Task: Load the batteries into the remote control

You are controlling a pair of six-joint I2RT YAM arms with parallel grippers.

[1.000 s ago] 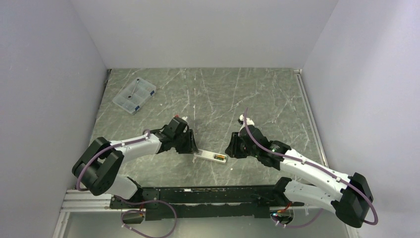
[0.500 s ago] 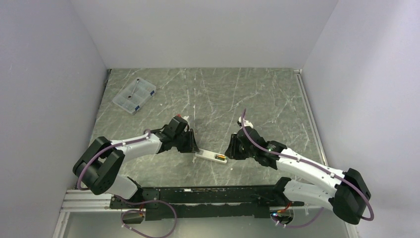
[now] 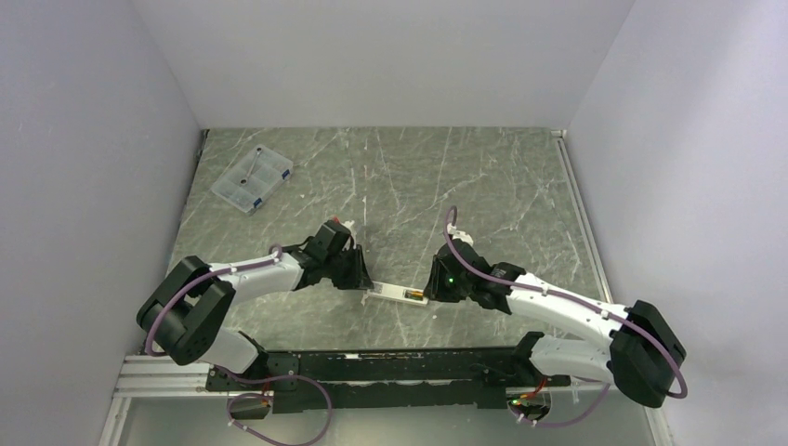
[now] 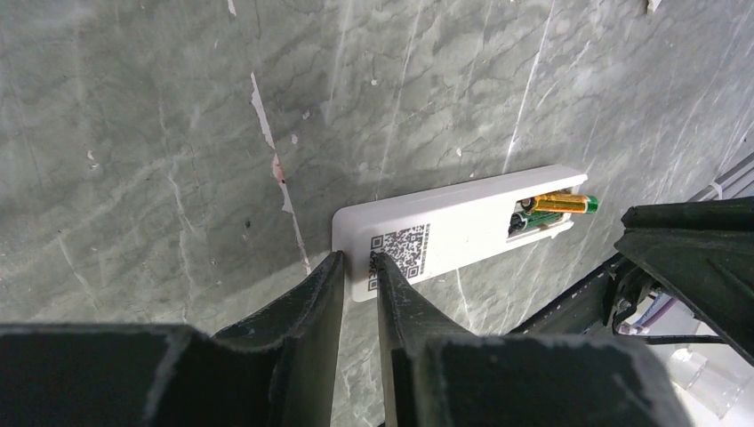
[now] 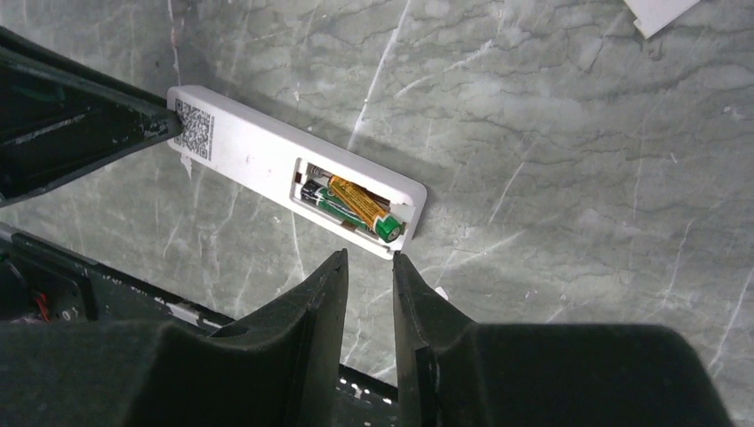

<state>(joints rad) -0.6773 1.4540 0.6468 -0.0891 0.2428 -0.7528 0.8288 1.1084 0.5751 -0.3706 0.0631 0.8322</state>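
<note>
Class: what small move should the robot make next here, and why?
Probably lower the right gripper onto the copper-orange battery and press it flat. It seems unseated, slanting beside the dark green battery with its tip at the rim of the remote control, whose far end the left gripper flanks.

White remote control (image 5: 258,147) ahead of my black right gripper (image 5: 369,262), black QR patch; batteries (image 5: 356,205) orange, green; table (image 5: 551,133) grey-green, veined.

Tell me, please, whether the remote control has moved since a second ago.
No: the remote control keeps its place relative to the base rail; the right hand has just come down closer to it.
</note>
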